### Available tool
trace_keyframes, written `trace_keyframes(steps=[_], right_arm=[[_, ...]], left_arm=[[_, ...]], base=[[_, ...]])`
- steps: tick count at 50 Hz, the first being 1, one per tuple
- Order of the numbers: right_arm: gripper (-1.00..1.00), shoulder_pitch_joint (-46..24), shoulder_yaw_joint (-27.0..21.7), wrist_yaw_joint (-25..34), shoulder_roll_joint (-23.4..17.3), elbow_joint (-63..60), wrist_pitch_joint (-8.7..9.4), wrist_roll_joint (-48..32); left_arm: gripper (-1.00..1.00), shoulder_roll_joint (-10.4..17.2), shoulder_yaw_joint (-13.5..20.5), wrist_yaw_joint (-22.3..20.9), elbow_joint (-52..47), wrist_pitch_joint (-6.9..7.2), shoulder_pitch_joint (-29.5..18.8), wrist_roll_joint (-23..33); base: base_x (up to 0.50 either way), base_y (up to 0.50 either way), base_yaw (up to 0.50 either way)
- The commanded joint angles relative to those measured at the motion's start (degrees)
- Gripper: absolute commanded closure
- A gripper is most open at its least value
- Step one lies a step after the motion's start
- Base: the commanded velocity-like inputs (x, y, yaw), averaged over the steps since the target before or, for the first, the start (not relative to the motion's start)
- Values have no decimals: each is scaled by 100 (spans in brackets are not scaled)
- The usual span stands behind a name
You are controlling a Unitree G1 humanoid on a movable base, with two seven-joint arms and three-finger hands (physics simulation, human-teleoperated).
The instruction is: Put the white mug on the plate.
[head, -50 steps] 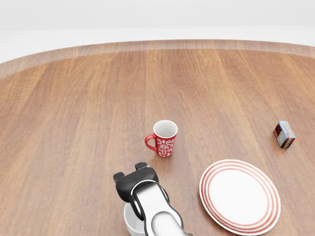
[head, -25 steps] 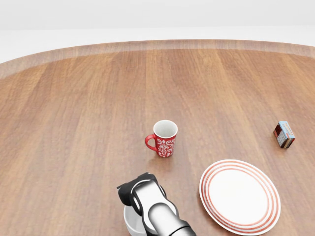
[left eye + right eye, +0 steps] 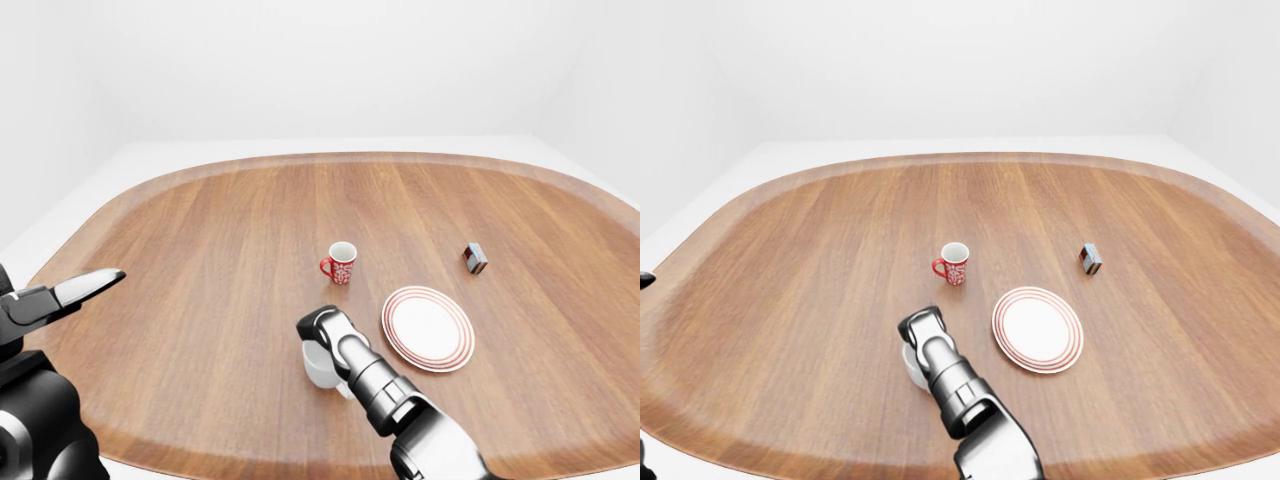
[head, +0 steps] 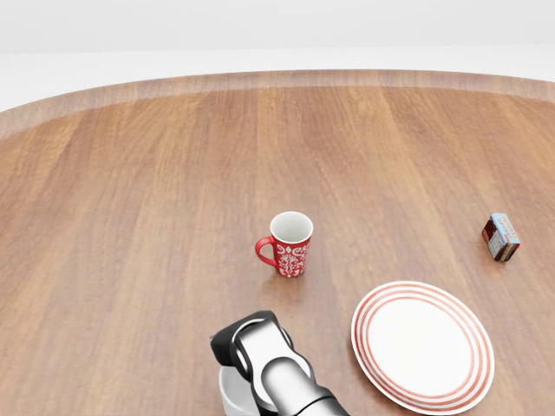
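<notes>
White mug (image 3: 319,366): it is standing near the table's (image 3: 200,250) lower edge, left of the striped plate (image 3: 428,327), mostly hidden under the right hand (image 3: 318,328).
Right hand: it is covering the mug from above; whether the fingers are clenching it, I cannot tell.
Left hand (image 3: 62,294): it is hanging at the left, fingers extended, holding nothing.
Handling: probably stiff, smooth, breakable; taking the rim or wall seems safest.
Red mug (image 4: 289,243): it is standing apart, above.

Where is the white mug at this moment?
In the left-eye view the white mug stands low on the table, under the right hand, left of the plate.
</notes>
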Motion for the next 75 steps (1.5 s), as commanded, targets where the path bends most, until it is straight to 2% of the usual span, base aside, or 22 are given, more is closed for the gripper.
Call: trace_keyframes(steps=[1, 9, 13, 19, 24, 28, 36, 48, 55, 63, 75], right_arm=[[100, 112, 42, 0, 12, -87, 1, -128], [100, 85, 34, 0, 48, -144, 1, -171], [100, -242, -137, 0, -58, 9, 1, -69], [100, -593, -304, 0, -417, -627, 1, -94], [100, -1133, -597, 0, -943, -1524, 1, -289], [100, -1546, -860, 0, -1227, -1482, 1, -298], [100, -2059, -1170, 0, -1975, -580, 1, -294], [100, -2772, -1439, 0, -2610, 1336, 1, 591], [100, -2646, -1373, 0, -2949, 1700, 1, 1112], [100, -2435, -1298, 0, -3089, 1988, 1, 1434], [100, -2049, -1277, -663, -3250, 2295, 1, 1885]], left_arm=[[-100, -49, -41, -46, 35, 0, 31, 72], [-100, -51, -23, -44, 40, 0, 31, 59], [-100, -62, -45, -49, 46, 0, 37, 81], [-100, -50, -24, -37, 50, 0, 26, 65], [-100, -31, -3, -26, 33, 0, 14, 41], [-100, -9, 32, -10, 20, 0, 2, -1], [-100, 14, 4, 2, 52, 0, -24, 18], [-100, 3, -13, -16, 93, 0, -13, 54], [-100, -10, -28, -18, 72, 0, -4, 69], [-100, -19, -19, -17, 52, 0, -2, 66], [-100, -24, -29, -35, 79, 0, 6, 91]], base=[[0, 0, 0], [0, 0, 0], [0, 0, 0], [0, 0, 0], [0, 0, 0], [0, 0, 0], [0, 0, 0], [0, 0, 0], [0, 0, 0], [0, 0, 0], [0, 0, 0]])
